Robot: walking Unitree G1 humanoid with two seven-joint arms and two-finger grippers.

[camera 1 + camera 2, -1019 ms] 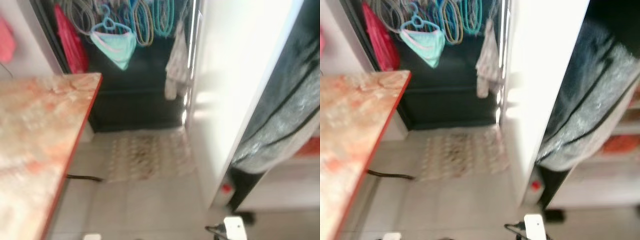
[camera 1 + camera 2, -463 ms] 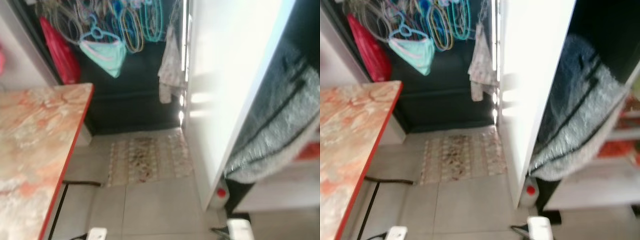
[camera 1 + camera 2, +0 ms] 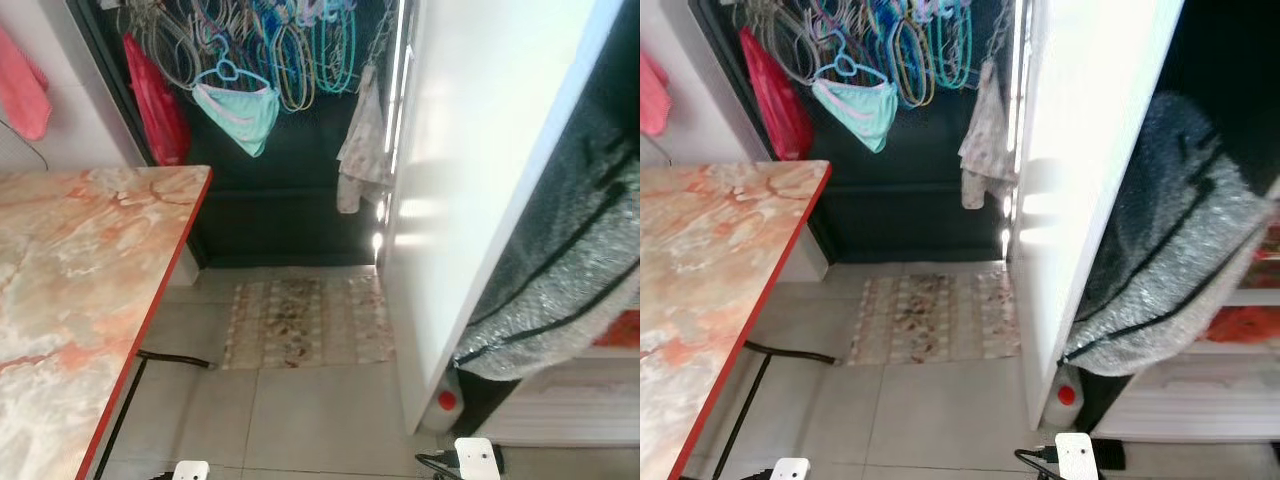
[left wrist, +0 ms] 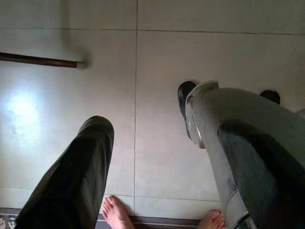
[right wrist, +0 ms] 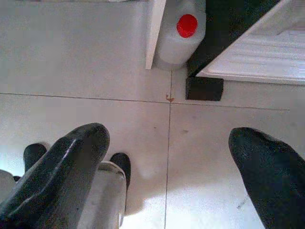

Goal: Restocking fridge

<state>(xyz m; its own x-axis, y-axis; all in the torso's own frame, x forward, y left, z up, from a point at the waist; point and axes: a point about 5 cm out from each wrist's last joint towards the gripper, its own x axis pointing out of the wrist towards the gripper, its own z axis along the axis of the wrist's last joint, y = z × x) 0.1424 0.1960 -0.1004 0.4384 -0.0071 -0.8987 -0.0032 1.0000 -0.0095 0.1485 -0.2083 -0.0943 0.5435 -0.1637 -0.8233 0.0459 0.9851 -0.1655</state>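
Note:
The fridge stands at the right with its white door (image 3: 480, 180) swung open towards me. A silver padded cover (image 3: 1170, 260) hangs over its front, with white shelves (image 3: 1200, 400) and something orange-red behind. Both arms hang low over the tiled floor. In the left wrist view my left gripper (image 4: 164, 138) is open and holds nothing. My right gripper (image 5: 169, 138) is also open and empty. It hangs near a white jug with a red cap (image 5: 181, 33) at the foot of the door.
A marble-patterned table with a red edge (image 3: 90, 290) fills the left. A patterned rug (image 3: 305, 320) lies before a dark doorway hung with hangers (image 3: 290, 50) and cloths. A person's bare feet (image 4: 114, 214) stand close by my left side. A dark leg stands under the table.
The head views have shifted slightly and sharpened, so the camera has moved. Nothing in the scene itself has visibly moved.

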